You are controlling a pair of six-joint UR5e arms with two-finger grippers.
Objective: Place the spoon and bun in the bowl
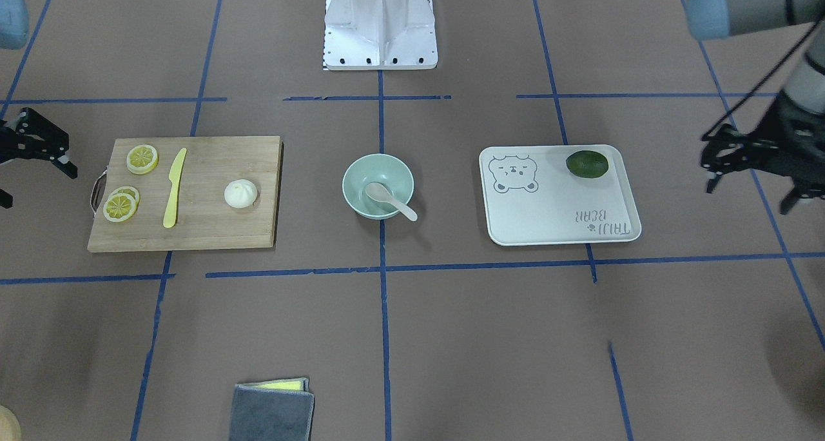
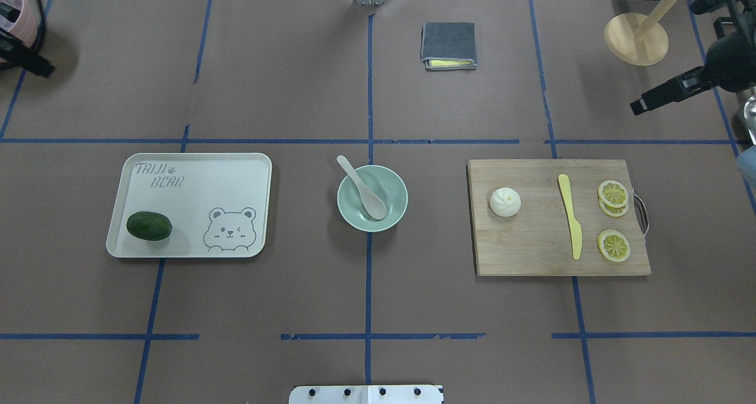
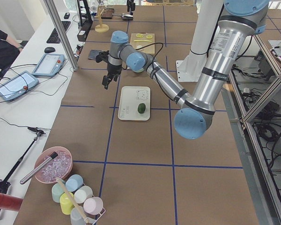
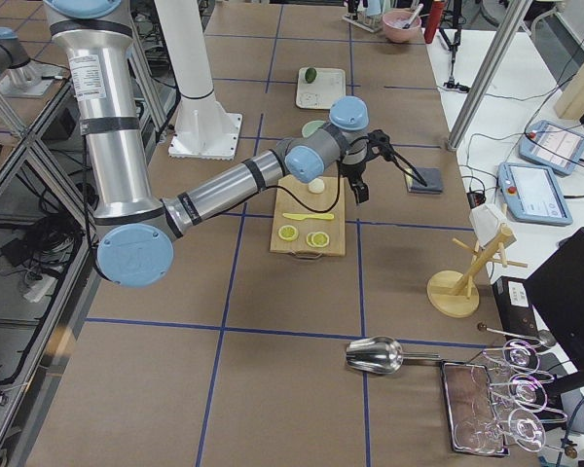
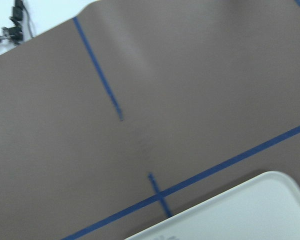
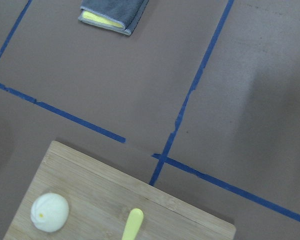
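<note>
The off-white plastic spoon (image 2: 365, 190) rests in the round mint-green bowl (image 2: 394, 192) at the middle of the table (image 2: 295, 292), its handle over the far rim. The pleated white bun (image 2: 505, 202) sits on the wooden board (image 2: 531, 244) to the right. The left tool (image 1: 747, 199) and the right tool (image 1: 38, 186) both hang spread and empty.

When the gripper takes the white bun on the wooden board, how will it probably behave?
The bun is round and sits free on the flat cutting board, so a push may roll it. Its smooth domed surface could slip in a narrow grip. It is small, so probably light.
</note>
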